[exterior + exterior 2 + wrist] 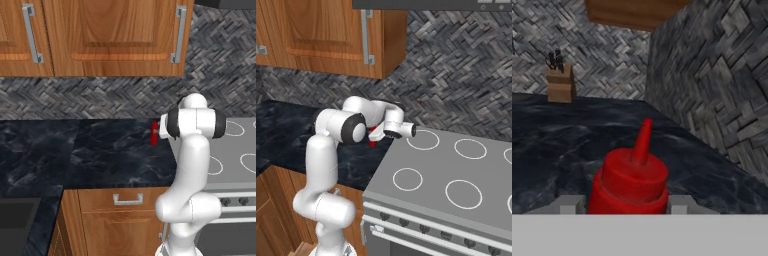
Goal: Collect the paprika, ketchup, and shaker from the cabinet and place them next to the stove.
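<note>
The ketchup is seen upright at the lower centre of the hand view, flanked closely by the gripper fingers, though whether they clamp it or stand just clear cannot be told. In the left base view the bottle stands on the dark counter just beside the left edge of the stove, with open counter stretching leftward. No writing is legible on the bottle.
</note>
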Available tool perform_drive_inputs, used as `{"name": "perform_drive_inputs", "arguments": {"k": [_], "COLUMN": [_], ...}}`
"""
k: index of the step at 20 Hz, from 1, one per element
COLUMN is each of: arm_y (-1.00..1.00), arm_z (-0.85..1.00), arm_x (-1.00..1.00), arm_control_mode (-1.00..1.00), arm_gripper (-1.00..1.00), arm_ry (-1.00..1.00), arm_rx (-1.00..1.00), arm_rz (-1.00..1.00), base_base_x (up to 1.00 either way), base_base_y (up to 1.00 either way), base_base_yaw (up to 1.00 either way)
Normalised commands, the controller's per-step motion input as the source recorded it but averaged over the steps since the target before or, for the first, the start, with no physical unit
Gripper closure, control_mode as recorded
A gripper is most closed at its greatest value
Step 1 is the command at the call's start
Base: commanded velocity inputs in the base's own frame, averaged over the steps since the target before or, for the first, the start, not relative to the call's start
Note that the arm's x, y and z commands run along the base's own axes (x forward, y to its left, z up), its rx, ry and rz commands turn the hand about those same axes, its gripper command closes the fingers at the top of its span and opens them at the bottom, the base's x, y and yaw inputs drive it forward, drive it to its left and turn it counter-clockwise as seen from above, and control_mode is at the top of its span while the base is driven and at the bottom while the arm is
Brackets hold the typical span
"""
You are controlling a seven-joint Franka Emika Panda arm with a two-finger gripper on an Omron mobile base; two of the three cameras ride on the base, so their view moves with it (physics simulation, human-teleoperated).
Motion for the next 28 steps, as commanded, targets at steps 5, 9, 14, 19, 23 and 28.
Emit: {"name": "perform_drive_inputs", "arguments": {"k": [5,9,14,19,23,28], "arm_y": [0.0,0.0,0.0,0.0,0.0,0.0], "arm_z": [-0.02,0.0,0.0,0.09,0.17,0.11], "arm_x": [-0.04,-0.09,-0.05,0.0,-0.08,-0.14], "arm_control_mode": [-1.0,-1.0,-1.0,-1.0,-1.0,-1.0], "arm_gripper": [-1.0,-1.0,-1.0,-1.0,-1.0,-1.0], "arm_ry": [-0.05,0.0,0.0,0.0,0.0,0.0], "arm_rx": [0.0,-0.01,-0.02,0.0,0.0,0.0], "arm_rz": [0.0,0.0,0.0,0.0,0.0,0.0], "base_base_x": [0.0,0.0,0.0,0.0,0.0,0.0], "base_base_y": [0.0,0.0,0.0,0.0,0.0,0.0], "base_base_yaw": [0.0,0.0,0.0,0.0,0.0,0.0]}}
